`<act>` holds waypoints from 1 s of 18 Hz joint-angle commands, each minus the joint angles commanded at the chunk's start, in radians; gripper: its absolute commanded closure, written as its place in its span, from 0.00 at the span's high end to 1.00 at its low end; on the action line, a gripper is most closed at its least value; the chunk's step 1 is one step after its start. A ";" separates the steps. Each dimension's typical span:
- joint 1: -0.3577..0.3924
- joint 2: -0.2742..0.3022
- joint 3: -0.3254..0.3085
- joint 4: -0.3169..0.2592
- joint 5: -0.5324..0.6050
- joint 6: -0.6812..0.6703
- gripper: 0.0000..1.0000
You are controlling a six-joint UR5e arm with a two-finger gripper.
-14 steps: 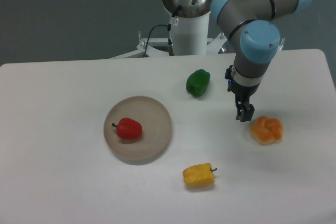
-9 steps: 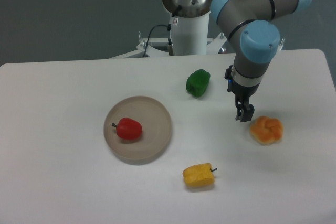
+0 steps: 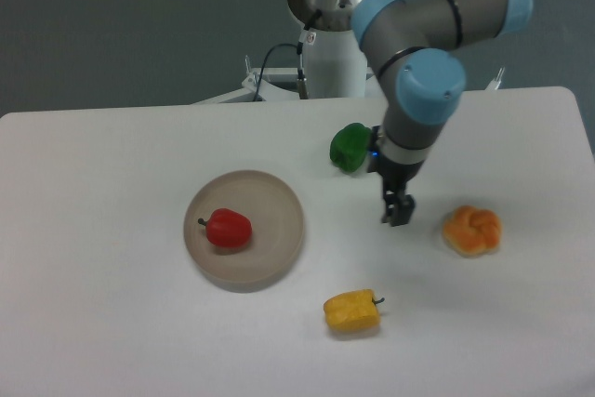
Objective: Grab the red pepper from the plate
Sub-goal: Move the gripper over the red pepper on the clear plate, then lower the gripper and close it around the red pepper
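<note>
Fixed cam, inventory:
- red pepper: lay on plate, left of centre, stem pointing left.
- my gripper: hung over table btw green pepper & orange pastry, well apart from plate; held nothing. Fingers spread or pressed together: couldn't tell.
- yellow pepper: near front, right of plate.

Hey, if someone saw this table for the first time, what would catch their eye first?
Probably the red pepper, glossy and alone on the beige plate left of centre. Next, the grey-and-blue arm reaching down mid-table, its gripper hanging empty between the green pepper and an orange bun-like item. A yellow pepper lies nearest the camera.
</note>
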 joint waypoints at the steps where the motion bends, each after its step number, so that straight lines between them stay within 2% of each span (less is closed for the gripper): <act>1: -0.034 -0.005 0.000 0.009 0.000 -0.021 1.00; 6: -0.146 -0.035 -0.011 0.118 0.002 -0.020 1.00; 12: -0.201 -0.089 -0.021 0.126 0.003 0.040 1.00; 15: -0.226 -0.117 -0.046 0.193 0.003 0.040 1.00; 18: -0.249 -0.140 -0.058 0.216 0.005 0.041 1.00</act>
